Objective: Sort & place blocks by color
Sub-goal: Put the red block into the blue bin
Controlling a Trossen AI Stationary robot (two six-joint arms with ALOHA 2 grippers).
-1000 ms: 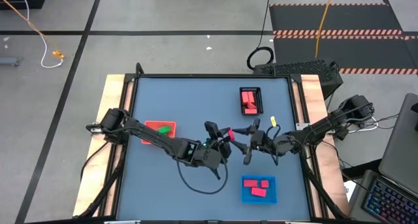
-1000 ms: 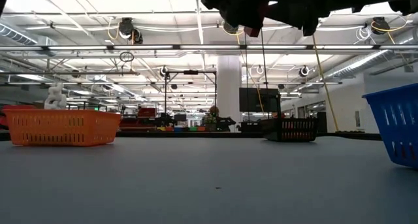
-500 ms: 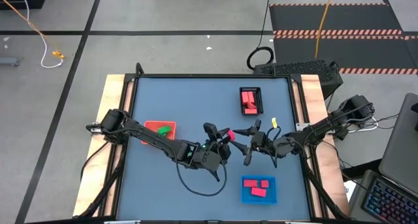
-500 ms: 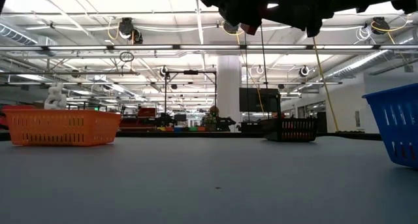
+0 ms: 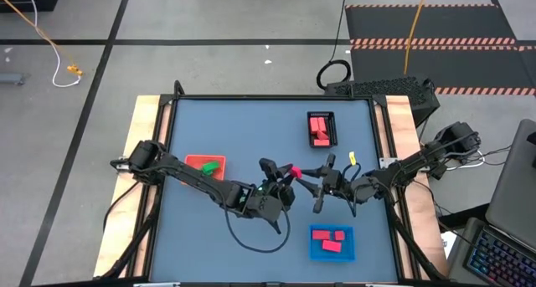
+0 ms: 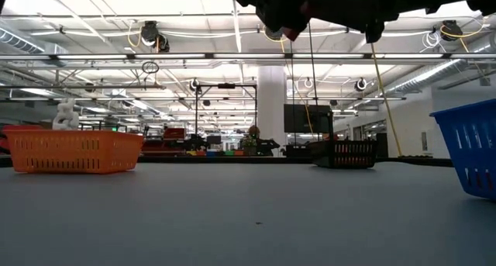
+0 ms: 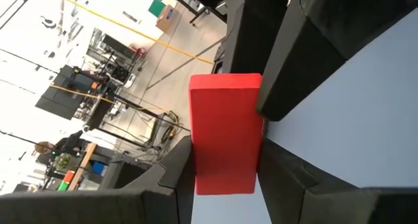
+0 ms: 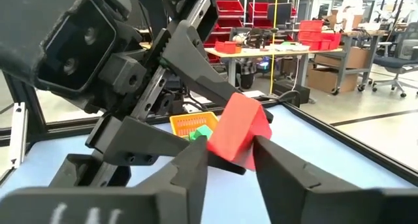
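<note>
A red block hangs in mid-air over the middle of the table, between my two grippers. My left gripper reaches it from the table's left and is shut on it. My right gripper comes from the table's right, and its fingers close on the block's other end. In the left wrist view the block juts forward from my own fingers toward the right arm's fingers. In the low view both grippers show only as a dark mass at the top. My left gripper pinches the red block's near end between its two fingers, coming almost level from the table's left. The block sticks out ahead of the fingers, clear of the table. My right gripper has its two fingers against opposite sides of the block's other end, coming level from the table's right. The block stays lifted between the two grippers.
An orange-red tray holding a green block lies at the left. A black tray with red blocks stands at the far right. A blue tray with red blocks sits at the near right. A cable hangs in a loop from my left arm.
</note>
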